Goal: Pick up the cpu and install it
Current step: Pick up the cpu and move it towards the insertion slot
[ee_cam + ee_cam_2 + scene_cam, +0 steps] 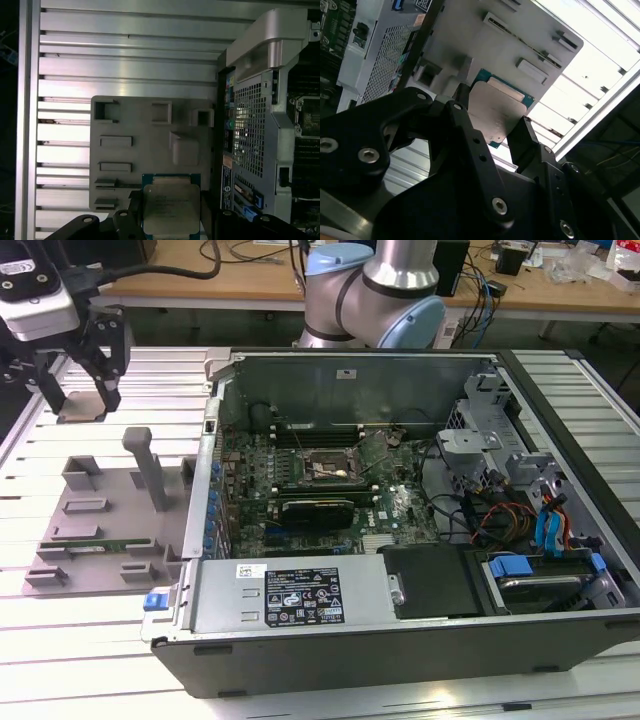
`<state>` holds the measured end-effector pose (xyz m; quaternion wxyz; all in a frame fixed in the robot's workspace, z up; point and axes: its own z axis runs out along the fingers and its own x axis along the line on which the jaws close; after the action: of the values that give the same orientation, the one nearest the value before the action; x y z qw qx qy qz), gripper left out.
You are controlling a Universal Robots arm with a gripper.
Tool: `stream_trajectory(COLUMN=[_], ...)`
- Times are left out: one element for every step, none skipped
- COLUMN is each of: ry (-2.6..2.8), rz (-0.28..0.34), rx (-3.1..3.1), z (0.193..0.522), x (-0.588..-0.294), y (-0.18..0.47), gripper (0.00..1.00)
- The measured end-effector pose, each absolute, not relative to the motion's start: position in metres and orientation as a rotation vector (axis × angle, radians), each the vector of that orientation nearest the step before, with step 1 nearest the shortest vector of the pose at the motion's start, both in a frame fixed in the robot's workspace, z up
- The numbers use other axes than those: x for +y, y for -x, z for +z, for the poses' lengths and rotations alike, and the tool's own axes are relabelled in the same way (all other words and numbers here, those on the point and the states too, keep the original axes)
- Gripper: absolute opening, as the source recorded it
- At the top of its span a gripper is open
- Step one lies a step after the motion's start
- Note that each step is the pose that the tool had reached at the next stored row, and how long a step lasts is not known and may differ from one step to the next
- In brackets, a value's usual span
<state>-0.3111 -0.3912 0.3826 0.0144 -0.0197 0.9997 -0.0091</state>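
One chip, one hand, and the grab looked solid.

Exterior view: the hand [80, 400] hung over the far part of the slatted tabletop [80, 640], on the exterior view's left. Its two dark fingers [108, 375] were pinching the cpu [82, 410], which sat clear of the surface with its flat face roughly level. Just nearer was the grey tray [110, 485], with a narrow green memory stick [90, 545] lying in one of its slots. On the exterior view's right the open computer case [350, 650] lay on its side. The green motherboard [260, 510] was inside it, and the dark socket frame [325, 468] was well apart from the chip.

Second wrist view: looking along the black hand [494, 117], the cpu [495, 107] was clamped between the fingertips. Its silver-grey top faced the camera and a green edge peeked out. The grey tray [470, 40] showed behind it, not touching.

First wrist view: same story. The cpu [171, 207] sat gripped in the hand [170, 200] with a finger [134, 202] at each side. The tray [145, 155] lay beyond it on the tabletop [125, 65], with the case [255, 130] alongside the tray.
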Motion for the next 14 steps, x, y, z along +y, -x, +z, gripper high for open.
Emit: stream_trajectory(ry=[0.061,0.061,0.061,0.061,0.061,0.061,0.061,0.061,0.061,0.061,0.061,0.061,0.061,0.061], rz=[-0.028,-0.028,-0.028,-0.028,-0.029,-0.029,-0.029,-0.029,-0.029,-0.029,-0.029,-0.029,-0.029,-0.029], rx=[3.112,3.112,3.112,3.112,3.112,3.112,3.112,3.112,3.112,3.112,3.112,3.113,3.112,3.113], z=[0.383,0.382,0.382,0.382,0.382,0.382,0.382,0.382,0.382,0.382,0.382,0.382,0.382,0.382], x=[-0.391,-0.391,-0.391,-0.391,-0.391,-0.391,-0.391,-0.391,-0.391,-0.391,-0.391,-0.391,-0.391,-0.391], y=[0.308,0.305,0.303,0.302,0.297,0.295,0.294,0.293,0.277,0.271,0.268,0.266,0.263,0.261], gripper=[0.55,0.55,0.55,0.55,0.55,0.55,0.55,0.55,0.55,0.55,0.55,0.55,0.55,0.55])
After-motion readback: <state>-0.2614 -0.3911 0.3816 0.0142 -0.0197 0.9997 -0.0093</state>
